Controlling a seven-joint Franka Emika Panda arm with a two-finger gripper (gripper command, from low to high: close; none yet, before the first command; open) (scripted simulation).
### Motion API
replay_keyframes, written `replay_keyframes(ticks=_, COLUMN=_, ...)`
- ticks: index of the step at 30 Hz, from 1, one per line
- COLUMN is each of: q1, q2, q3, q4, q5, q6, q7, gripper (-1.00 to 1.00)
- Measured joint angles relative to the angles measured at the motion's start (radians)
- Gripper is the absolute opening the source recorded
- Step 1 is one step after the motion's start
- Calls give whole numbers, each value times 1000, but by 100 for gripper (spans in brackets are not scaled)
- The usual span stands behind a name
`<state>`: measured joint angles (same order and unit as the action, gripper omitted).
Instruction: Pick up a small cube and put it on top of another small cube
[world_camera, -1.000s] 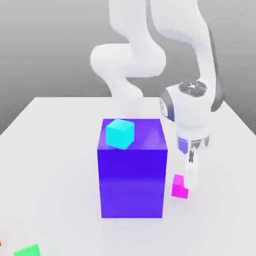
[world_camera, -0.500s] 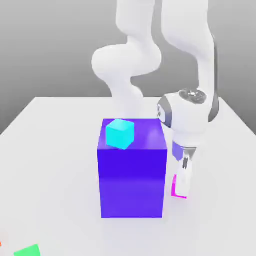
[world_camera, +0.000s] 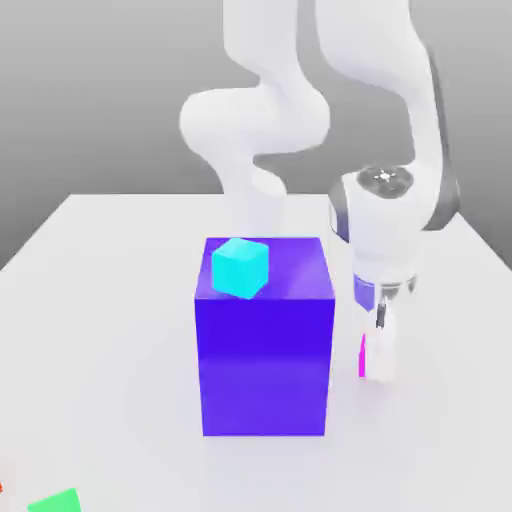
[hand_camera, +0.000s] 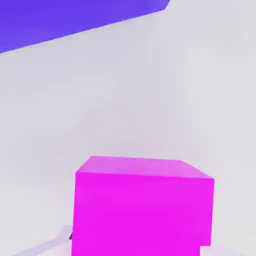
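Note:
My gripper (world_camera: 376, 366) hangs low at the exterior view's right of the big blue block (world_camera: 265, 340), shut on the small magenta cube (world_camera: 361, 357). A white finger covers most of that cube, leaving a thin pink sliver. In the hand view the magenta cube (hand_camera: 142, 207) looms large and close, with the pale table (hand_camera: 150, 100) behind it. The small green cube (world_camera: 55, 501) lies on the table at the exterior view's lower left corner, far from the gripper.
A small cyan cube (world_camera: 240, 267) rests on top of the blue block, near its left side. The block's edge (hand_camera: 75, 20) shows in the hand view. The white table (world_camera: 100, 330) spreads around the block, with open floor towards the green cube.
The fingers have closed on the magenta cube, which stood free beside them a second ago. The hand swung slightly left, then back right, and the cube now sits a little higher.

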<state>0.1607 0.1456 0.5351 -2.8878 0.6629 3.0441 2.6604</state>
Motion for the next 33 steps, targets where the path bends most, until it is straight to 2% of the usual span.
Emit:
replay_keyframes(ticks=4, q1=-11, q2=-50, q3=22, q4=-2, q5=42, q6=-40, q7=-26, gripper=-100)
replay_keyframes(ticks=8, q1=-9, q2=-99, q3=19, q4=-10, q5=29, q6=-72, q7=-12, gripper=-100)
replay_keyframes(ticks=13, q1=-12, q2=-151, q3=3, q4=-29, q5=-60, q6=-98, q7=58, gripper=-100)
replay_keyframes(ticks=18, q1=-64, q2=-190, q3=14, q4=-53, q5=-219, q6=-115, q7=176, gripper=-100)
replay_keyframes(ticks=19, q1=-87, q2=-197, q3=27, q4=-57, q5=-256, q6=-119, q7=203, gripper=-100)
replay_keyframes(ticks=20, q1=-165, q2=-205, q3=102, q4=-61, q5=-278, q6=-125, q7=220, gripper=-100)
replay_keyframes(ticks=24, q1=-167, q2=-205, q3=104, q4=-61, q5=-277, q6=-121, q7=218, gripper=-100)
replay_keyframes(ticks=26, q1=-231, q2=-202, q3=79, q4=0, q5=-363, q6=-171, q7=183, gripper=-100)
replay_keyframes(ticks=33, q1=-343, q2=-162, q3=4, q4=244, q5=-359, q6=-276, q7=-191, gripper=-100)
